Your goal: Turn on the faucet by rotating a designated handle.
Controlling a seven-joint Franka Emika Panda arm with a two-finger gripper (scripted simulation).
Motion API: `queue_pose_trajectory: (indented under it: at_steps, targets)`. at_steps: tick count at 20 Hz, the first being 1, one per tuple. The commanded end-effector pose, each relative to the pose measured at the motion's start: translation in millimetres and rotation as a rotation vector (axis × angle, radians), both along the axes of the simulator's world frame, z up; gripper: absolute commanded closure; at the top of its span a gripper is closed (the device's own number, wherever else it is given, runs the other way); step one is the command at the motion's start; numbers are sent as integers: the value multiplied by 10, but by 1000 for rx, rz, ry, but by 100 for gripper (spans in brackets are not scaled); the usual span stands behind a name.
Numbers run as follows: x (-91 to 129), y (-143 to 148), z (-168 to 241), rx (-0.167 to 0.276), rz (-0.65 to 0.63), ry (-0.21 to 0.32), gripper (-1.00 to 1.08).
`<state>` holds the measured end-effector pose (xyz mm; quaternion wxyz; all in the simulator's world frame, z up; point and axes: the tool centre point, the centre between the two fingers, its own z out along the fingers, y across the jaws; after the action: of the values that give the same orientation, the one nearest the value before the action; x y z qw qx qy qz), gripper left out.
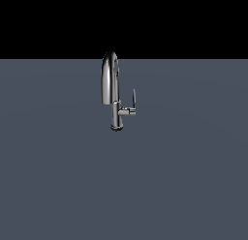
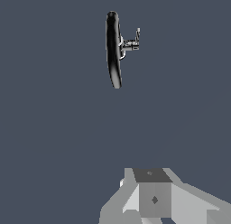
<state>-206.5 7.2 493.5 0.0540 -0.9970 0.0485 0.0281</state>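
A: The faucet point(image 1: 111, 91) stands upright mid-floor point(image 1: 58, 186), and the handle point(image 1: 133, 99) sticks up at its 3 o'clock.

B: The gripper point(image 2: 153, 198) sits well apart from it; whether its fingers are released or clenched, can't tell.

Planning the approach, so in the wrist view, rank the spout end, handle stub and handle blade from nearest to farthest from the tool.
1. spout end, the one facing the tool.
2. handle stub, off the column's side.
3. handle blade, at the stub's outer tip; nearly too close to call with the stub.
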Motion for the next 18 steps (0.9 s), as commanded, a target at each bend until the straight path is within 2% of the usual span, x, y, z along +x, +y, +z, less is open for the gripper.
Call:
queue_pose_trajectory:
  at_steps: [1, 18]
  targets:
    - [135, 2, -30, 32, -32, 31, 108]
    - [1141, -86, -389, 284, -277, 267, 108]
